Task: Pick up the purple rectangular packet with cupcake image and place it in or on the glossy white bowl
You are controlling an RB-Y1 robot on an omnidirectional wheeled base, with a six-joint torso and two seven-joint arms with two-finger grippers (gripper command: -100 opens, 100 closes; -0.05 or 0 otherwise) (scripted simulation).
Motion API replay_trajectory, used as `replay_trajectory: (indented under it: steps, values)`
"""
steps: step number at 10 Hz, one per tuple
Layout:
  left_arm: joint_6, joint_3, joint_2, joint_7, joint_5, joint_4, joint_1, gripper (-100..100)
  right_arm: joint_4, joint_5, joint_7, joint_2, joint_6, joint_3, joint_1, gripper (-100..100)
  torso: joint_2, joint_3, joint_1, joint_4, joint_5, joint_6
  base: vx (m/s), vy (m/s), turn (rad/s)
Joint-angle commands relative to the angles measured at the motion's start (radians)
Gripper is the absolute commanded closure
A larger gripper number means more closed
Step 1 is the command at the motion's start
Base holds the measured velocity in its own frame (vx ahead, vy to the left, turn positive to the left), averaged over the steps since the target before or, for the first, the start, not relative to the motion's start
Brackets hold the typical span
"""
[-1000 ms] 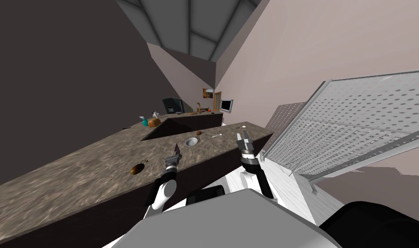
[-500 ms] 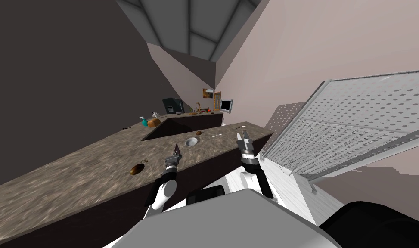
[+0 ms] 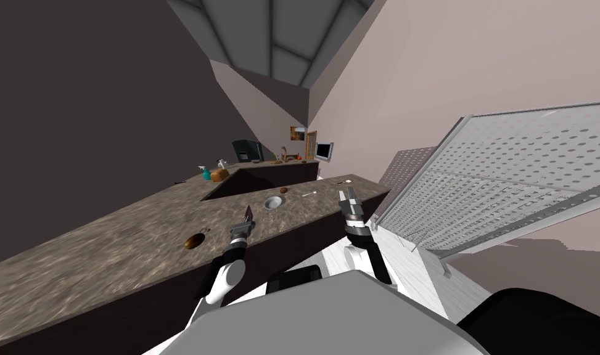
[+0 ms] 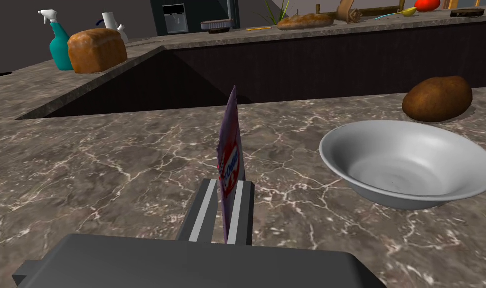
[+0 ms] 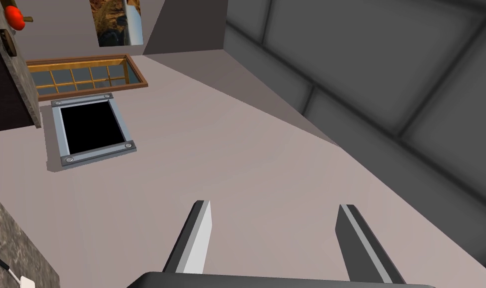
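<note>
My left gripper point(image 4: 226, 187) is shut on a thin purple packet point(image 4: 230, 150) that stands on edge between its fingers, over the brown marbled counter point(image 4: 112, 165). The glossy white bowl point(image 4: 411, 167) sits on the counter a short way to the side of the packet and apart from it. In the head view the left gripper point(image 3: 247, 217) with the packet point(image 3: 249, 212) hangs just short of the bowl point(image 3: 272, 202). My right gripper point(image 3: 348, 197) is raised near the counter's end, open point(image 5: 274, 235) and holding nothing.
A brown potato point(image 4: 437, 98) lies just behind the bowl. A loaf of bread point(image 4: 97, 50) and a teal spray bottle point(image 4: 59, 42) stand by the open gap between the counters. A brown round thing point(image 3: 193, 241) lies on the counter to my left. A perforated metal rack point(image 3: 502, 179) stands to the right.
My left arm has shifted slightly to the left and forward over the counter, with the packet still held. The right arm has stayed put.
</note>
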Motion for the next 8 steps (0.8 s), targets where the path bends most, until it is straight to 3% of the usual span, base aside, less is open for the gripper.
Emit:
replay_trajectory:
  steps: [1, 4, 5, 8]
  values:
    - [0.004, 0.021, 0.036, 0.005, -0.002, -0.005, -0.009, 100, 0.0, 0.0, 0.0, 0.0, 0.0, 0.0, 0.0, 0, 0.0, 0.0, 0.0, 0.0, 0.0, 0.0, -0.027, -0.071, -0.001]
    - [0.016, 0.069, 0.089, 0.019, -0.007, -0.023, -0.02, 100, 0.0, 0.0, 0.0, 0.0, 0.0, 0.0, 0.0, 0, 0.001, 0.001, -0.004, 0.001, -0.001, 0.0, -0.038, -0.101, -0.009]
    - [0.027, 0.109, 0.115, 0.03, -0.013, -0.035, -0.031, 100, 0.0, 0.0, 0.0, 0.0, 0.0, 0.0, 0.0, 0, 0.002, 0.002, -0.005, 0.001, -0.002, 0.0, -0.059, -0.15, -0.033]
    - [0.049, 0.176, 0.143, 0.049, -0.023, -0.053, -0.051, 100, 0.0, 0.0, 0.0, 0.0, 0.0, 0.0, 0.0, 0, 0.003, 0.002, -0.008, 0.002, -0.003, 0.001, -0.046, -0.139, -0.029]
